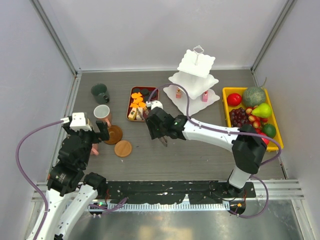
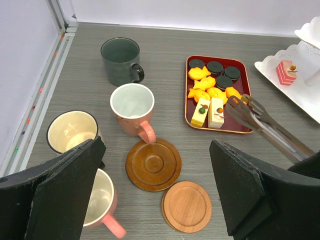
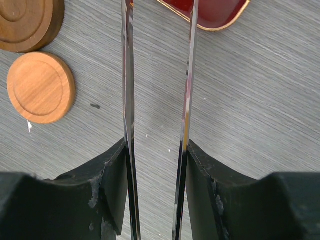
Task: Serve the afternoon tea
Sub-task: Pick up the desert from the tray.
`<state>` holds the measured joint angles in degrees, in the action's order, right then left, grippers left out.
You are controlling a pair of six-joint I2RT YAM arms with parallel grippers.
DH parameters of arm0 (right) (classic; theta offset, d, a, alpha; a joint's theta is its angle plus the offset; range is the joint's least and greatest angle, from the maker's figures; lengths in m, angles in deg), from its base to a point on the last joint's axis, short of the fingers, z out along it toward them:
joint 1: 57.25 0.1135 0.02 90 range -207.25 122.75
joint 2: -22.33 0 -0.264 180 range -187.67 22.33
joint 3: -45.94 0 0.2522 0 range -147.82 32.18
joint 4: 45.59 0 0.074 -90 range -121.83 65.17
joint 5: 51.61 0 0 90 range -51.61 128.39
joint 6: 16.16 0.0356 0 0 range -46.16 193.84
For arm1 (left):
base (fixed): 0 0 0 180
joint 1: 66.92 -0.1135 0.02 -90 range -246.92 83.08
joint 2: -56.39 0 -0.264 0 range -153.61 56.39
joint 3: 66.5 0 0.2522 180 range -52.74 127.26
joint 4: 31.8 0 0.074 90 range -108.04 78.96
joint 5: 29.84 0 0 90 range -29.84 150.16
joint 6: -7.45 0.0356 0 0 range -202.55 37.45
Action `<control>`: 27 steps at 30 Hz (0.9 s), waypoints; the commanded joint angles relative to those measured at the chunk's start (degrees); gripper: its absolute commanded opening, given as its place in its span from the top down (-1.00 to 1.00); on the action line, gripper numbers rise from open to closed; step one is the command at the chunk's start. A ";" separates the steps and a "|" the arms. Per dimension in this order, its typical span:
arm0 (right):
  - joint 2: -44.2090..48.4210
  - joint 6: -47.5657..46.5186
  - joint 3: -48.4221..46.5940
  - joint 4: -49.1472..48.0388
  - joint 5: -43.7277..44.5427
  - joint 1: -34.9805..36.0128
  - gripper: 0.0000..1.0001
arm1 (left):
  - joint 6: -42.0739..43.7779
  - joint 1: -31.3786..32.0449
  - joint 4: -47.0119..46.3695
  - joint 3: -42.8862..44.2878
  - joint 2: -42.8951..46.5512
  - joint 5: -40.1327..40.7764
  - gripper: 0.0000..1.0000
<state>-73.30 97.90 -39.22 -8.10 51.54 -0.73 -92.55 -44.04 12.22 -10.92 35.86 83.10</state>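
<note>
Grey table (image 1: 200, 155), right pincer (image 3: 156, 150) gripping tongs (image 3: 128, 100), sweets (image 2: 207, 82) beyond

The tray (image 2: 231, 128) is dark red with a golden rim. On it lie orange sweets (image 2: 205, 82), black round sweets (image 2: 215, 67) and yellow and pale cream slices (image 2: 201, 112). Left of the tray are a dark green mug (image 2: 120, 61), a pink mug (image 2: 133, 112) that is white inside, a cream mug (image 2: 72, 131) and a second pink mug (image 2: 102, 202). In front of the tray lie a dark brown coaster (image 2: 153, 164) and a light brown coaster (image 2: 186, 206). The tongs (image 2: 265, 125) are silver. The table (image 3: 260, 100) is streaked grey.

No readable text, labels or numbers anywhere.
</note>
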 commanded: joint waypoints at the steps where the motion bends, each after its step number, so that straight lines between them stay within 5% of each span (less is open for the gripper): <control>1: -3.06 3.46 -4.98 -2.19 1.09 0.88 0.01 | 0.33 0.15 -2.75 -0.25 0.32 0.18 -0.98; 27: -14.58 6.54 -12.62 3.87 6.89 2.82 -0.02 | 0.51 0.15 -2.66 -0.16 0.58 0.53 -0.98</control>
<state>-87.27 103.73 -48.26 -4.71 55.93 1.78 -92.55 -44.04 12.22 -10.94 35.90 83.12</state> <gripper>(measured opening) 0.505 0.992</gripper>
